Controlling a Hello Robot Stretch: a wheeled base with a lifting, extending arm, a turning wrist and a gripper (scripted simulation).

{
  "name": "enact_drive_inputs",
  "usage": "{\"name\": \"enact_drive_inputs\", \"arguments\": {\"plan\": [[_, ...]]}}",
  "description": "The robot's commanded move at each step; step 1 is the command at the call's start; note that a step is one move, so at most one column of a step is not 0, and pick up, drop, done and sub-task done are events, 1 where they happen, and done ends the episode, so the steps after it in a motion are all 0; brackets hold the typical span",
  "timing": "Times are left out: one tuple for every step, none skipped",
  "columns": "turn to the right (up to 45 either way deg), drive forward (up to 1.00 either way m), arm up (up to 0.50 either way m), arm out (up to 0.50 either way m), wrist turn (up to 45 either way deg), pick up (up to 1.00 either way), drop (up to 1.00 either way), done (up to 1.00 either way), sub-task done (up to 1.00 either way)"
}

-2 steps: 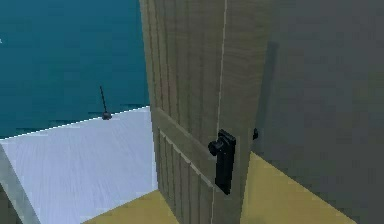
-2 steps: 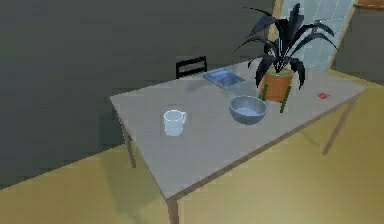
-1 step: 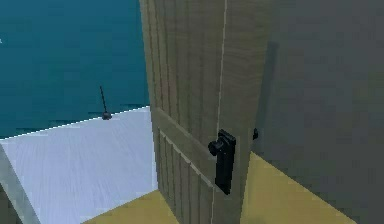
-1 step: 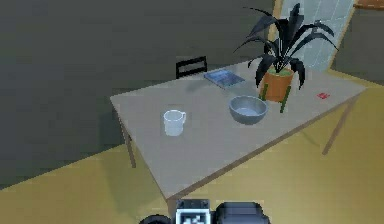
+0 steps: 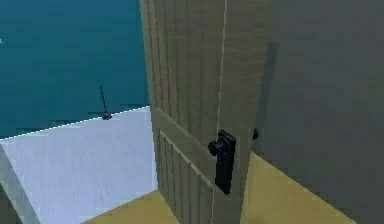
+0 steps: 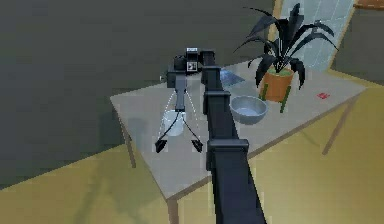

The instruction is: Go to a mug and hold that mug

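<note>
In the arm side view my arm (image 6: 225, 150) reaches out over a grey table (image 6: 310, 110). The gripper (image 6: 177, 145) hangs at its far end, with thin fingers (image 6: 160, 140) pointing down toward the tabletop. A small pale, rounded thing (image 6: 173, 124) sits between the fingers on or just above the table. Its shape is too vague to call a mug. I cannot tell whether the gripper holds anything.
A grey bowl (image 6: 248, 108), a dark-leaved plant in an orange pot (image 6: 278, 84) and a small red item (image 6: 322, 96) stand on the same table. In the forward view a wooden door (image 5: 195, 90) with a black handle (image 5: 224, 160) stands close ahead, beside a teal wall (image 5: 60, 50).
</note>
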Motion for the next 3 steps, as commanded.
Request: {"name": "enact_drive_inputs", "arguments": {"plan": [[0.0,0.0,0.0,0.0,45.0,0.0,0.0,0.0,0.0],[0.0,0.0,0.0,0.0,45.0,0.0,0.0,0.0,0.0],[0.0,0.0,0.0,0.0,45.0,0.0,0.0,0.0,0.0]]}}
